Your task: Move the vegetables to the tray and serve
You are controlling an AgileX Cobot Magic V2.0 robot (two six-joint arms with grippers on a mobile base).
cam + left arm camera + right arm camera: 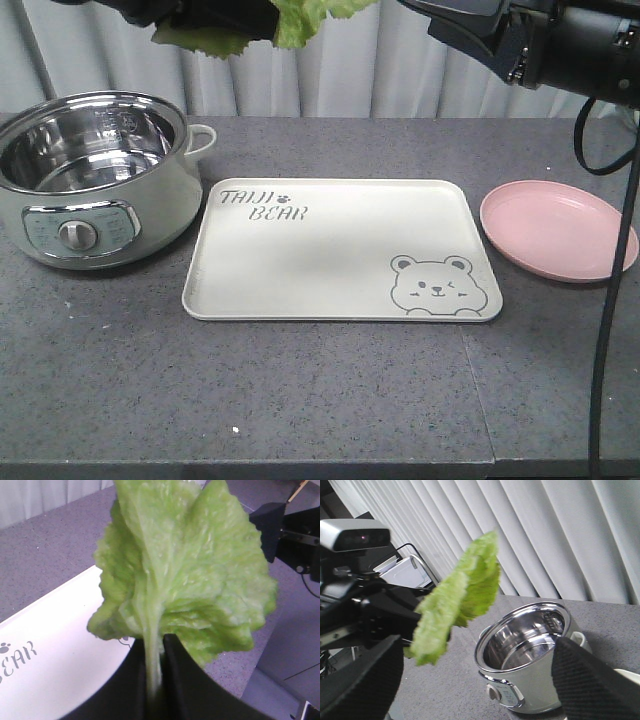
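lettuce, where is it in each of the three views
Front view: lettuce at the top edge, left of centre, partly cropped.
Left wrist view: fills the centre, its rib pinched in the left gripper, with the tray behind at lower left.
Right wrist view: left of centre, in the air, left of the pot.
Shared landmark: the pot links front and right wrist views; the tray links front and left wrist views.

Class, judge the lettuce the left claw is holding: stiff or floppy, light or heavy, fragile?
Probably light: the left claw holds the lettuce by its pale rib alone. Likely semi-stiff: the leaf fans out rather than drooping. Crinkly thin edges look easily bruised.
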